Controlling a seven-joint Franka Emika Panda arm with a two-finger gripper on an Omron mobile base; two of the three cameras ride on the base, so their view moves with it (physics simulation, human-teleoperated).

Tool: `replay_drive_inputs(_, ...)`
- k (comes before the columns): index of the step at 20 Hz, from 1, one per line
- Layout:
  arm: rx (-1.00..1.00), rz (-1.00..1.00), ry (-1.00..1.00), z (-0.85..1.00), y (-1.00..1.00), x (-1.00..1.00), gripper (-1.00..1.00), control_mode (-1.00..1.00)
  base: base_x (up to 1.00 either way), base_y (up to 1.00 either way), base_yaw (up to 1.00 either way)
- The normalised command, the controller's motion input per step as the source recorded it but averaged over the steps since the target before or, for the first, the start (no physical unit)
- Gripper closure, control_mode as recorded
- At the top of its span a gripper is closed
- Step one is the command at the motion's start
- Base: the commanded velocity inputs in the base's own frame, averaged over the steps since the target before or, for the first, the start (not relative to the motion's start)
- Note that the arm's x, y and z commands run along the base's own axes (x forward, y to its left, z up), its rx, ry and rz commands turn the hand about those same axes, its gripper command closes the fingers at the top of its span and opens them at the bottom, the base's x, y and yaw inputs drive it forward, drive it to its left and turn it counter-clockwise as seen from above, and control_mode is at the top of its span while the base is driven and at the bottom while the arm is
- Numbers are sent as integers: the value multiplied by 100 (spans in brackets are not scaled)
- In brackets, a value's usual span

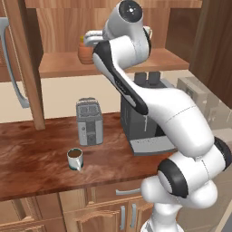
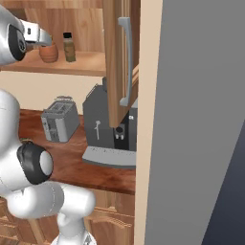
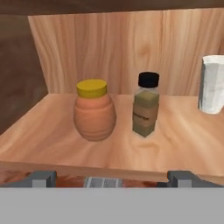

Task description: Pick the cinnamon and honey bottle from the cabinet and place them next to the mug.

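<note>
The honey bottle (image 3: 94, 111), a squat orange jar with a yellow lid, stands on the cabinet shelf (image 3: 48, 140) left of centre in the hand view. The cinnamon (image 3: 146, 107), slim with a black cap, stands upright just to its right and apart from it. My gripper (image 3: 112, 178) is open in front of the shelf's front edge, fingertips wide apart with nothing between them. From the right base view my gripper (image 2: 45, 39) hovers just in front of the honey bottle (image 2: 49, 52), with the cinnamon (image 2: 70, 47) beside it. The mug (image 1: 75, 158) sits on the wooden counter (image 1: 31, 158) below.
A tall white cup (image 3: 213, 85) stands on the shelf right of the cinnamon. A toaster (image 1: 89, 121) and a dark coffee machine (image 1: 140, 122) stand on the counter under the cabinet. An open cabinet door (image 2: 119, 62) with a grey handle hangs to the right.
</note>
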Motion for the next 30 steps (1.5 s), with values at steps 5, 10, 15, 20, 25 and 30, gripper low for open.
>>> replay_drive_inputs(5, 0, 0, 14, 0, 2, 18, -100, -100, 0, 0, 0)
replay_drive_inputs(10, 0, 3, 3, 0, 0, 2, -100, -100, 0, 0, 0)
replay_drive_inputs(15, 0, 7, -2, 0, 0, 3, -100, -100, 0, 0, 0)
replay_drive_inputs(20, 3, 8, -7, 0, 0, 0, -100, -100, 0, 0, 0)
replay_drive_inputs(25, 7, 7, -6, 0, 0, 0, -100, -100, 0, 0, 0)
replay_drive_inputs(30, 2, 5, 2, -8, 0, 0, -100, -100, 0, 0, 0)
